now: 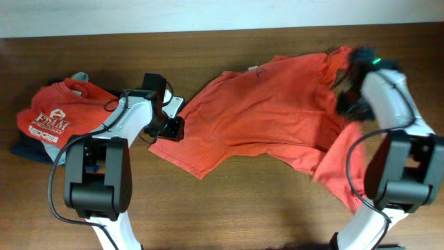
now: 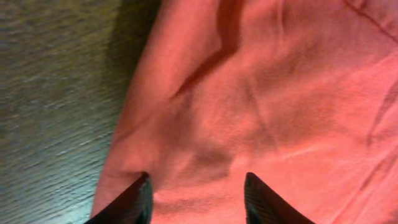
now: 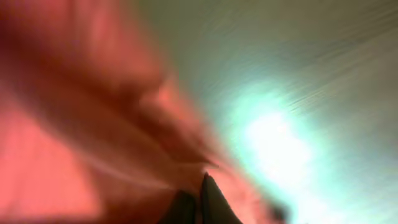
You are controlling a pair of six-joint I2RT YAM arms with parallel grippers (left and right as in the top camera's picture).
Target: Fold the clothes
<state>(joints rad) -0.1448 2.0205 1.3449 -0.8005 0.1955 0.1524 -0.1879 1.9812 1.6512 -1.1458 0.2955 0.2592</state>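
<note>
The large coral-red T-shirt [image 1: 270, 111] lies spread and wrinkled across the middle and right of the wooden table. No lettering shows on it. My left gripper [image 1: 168, 127] sits at its left edge, open, its two dark fingers [image 2: 198, 198] resting over the fabric [image 2: 261, 106] near the edge. My right gripper [image 1: 349, 104] is at the shirt's upper right part, fingers together [image 3: 198, 199] with red cloth [image 3: 93, 124] pinched between them; the view is blurred. A folded red tee with white "FRAM" print [image 1: 59, 114] lies on grey and navy garments [image 1: 28, 147] at the far left.
The bare wooden table [image 1: 229, 201] extends along the front and back. A light wall strip [image 1: 208, 14] runs along the far edge. The stack at the left sits close to my left arm.
</note>
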